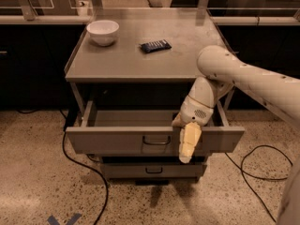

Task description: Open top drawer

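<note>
- Wide grey metal top drawer (117,142) stands well out from the cabinet under the grey worktop (140,67), its shallow tray showing.
- Cream claw (190,142) hangs over the drawer's front lip, just right of the small dark loop handle (156,140). I judge it is hooking the edge, not the handle. Clamped or loose: loose, the claw is open.
- White bowl (102,32) sits far left on the worktop.

No text, label or number can be read on anything here.
</note>
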{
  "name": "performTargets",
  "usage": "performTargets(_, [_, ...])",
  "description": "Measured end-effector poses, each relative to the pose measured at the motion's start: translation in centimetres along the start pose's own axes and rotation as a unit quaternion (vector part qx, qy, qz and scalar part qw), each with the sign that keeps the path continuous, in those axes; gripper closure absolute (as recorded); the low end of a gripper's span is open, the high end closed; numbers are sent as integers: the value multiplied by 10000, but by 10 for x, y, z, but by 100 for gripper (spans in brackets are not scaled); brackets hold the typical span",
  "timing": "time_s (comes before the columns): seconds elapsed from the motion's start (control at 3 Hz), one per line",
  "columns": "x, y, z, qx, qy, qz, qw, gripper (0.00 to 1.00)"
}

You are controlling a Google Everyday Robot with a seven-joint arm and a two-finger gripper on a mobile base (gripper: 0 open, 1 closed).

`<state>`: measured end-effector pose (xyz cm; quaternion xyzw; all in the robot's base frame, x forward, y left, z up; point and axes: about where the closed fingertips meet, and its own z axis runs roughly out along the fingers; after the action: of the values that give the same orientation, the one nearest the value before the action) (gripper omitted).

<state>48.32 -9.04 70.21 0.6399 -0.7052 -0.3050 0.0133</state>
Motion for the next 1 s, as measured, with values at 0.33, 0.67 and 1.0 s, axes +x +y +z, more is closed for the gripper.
performTargets(0.33, [0, 57, -7, -77, 107, 246, 9996, 0])
performTargets(0.67, [0, 57, -7, -77, 107, 246, 9996, 0])
performTargets(1.0, [2, 54, 0, -136, 128, 248, 9995, 0])
